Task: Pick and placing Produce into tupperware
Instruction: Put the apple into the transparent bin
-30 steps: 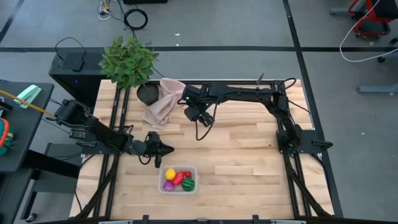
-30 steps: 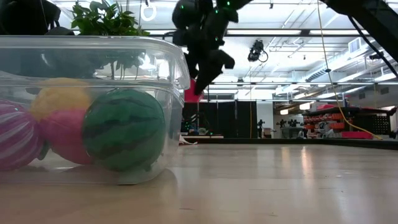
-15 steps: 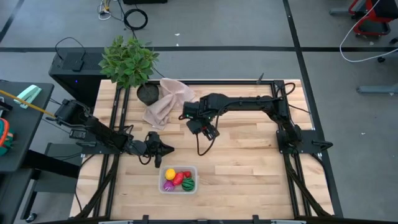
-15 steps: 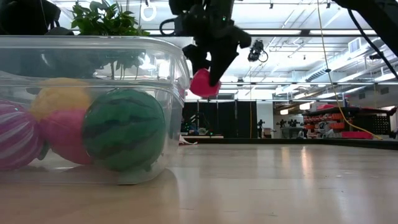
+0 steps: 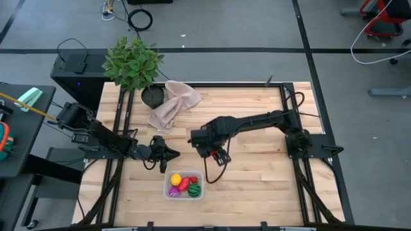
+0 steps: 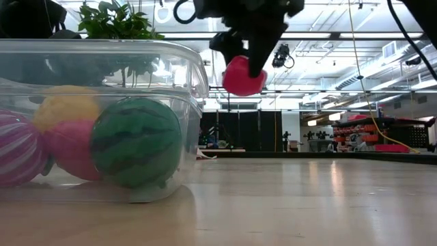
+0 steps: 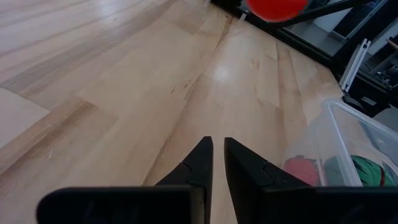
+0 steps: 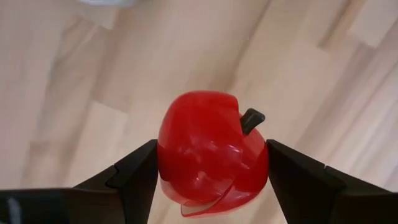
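Observation:
A red toy apple (image 8: 211, 155) with a dark stem hangs above the middle of the table, and my right gripper (image 5: 213, 151) is shut on it. It also shows in the low view as the apple (image 6: 244, 75), higher than the tub's rim. The clear tupperware (image 5: 184, 185) stands near the front edge on its flat bottom. It holds a yellow piece (image 5: 175, 179), a red one, a purple one and a green striped ball (image 6: 136, 142). My left gripper (image 5: 168, 153) rests shut and holding nothing just behind the tub's far left corner. My right gripper pinches the apple's two opposite sides (image 8: 163, 163) between its two fingers (image 8: 134, 175). The fingers point down from above. The apple hangs below them, lifted clear of the table, with its stem (image 8: 251, 119) off to one side.
A leafy potted plant (image 5: 133, 64) and a beige cloth (image 5: 170, 106) sit at the far left corner. Black frame rails (image 5: 122, 122) run along the table's left and right sides. Bare wood lies to the right of the tub.
My right gripper has carried the apple from beside the cloth toward the table's near edge and the tub, staying at about the same height. Its wrist has rolled on the way. The apple stays pinched between the fingers.

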Robot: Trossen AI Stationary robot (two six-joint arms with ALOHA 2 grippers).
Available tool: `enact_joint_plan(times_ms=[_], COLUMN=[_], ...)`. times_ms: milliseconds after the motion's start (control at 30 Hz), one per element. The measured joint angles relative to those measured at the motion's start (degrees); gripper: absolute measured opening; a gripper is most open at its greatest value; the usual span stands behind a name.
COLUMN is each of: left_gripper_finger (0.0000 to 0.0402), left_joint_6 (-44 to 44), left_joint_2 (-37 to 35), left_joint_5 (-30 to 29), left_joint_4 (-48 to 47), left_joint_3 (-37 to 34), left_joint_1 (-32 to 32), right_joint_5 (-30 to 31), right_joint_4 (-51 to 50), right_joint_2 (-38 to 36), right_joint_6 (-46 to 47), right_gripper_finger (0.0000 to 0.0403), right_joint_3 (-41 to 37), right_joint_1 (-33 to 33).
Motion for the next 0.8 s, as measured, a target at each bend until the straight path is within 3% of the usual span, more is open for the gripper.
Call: enact_joint_plan(times_ms=[300, 800], left_gripper_finger=[0.0047, 0.0047], left_joint_6=[-0.42, -0.69], left_joint_2=[0.0, 0.0], left_joint_5=[0.0, 0.0], left_joint_4=[0.07, 5.38], left_joint_3=[0.0, 0.02], left_joint_1=[0.0, -0.01], right_joint_5=[-4.68, -4.79], right_joint_4=[-1.93, -0.59], right_joint_2=[0.0, 0.0], right_joint_6=[14.04, 34.12], right_gripper_finger=[0.0272, 0.0272], right_joint_3=[-0.02, -0.04], right_joint_1=[5.91, 17.28])
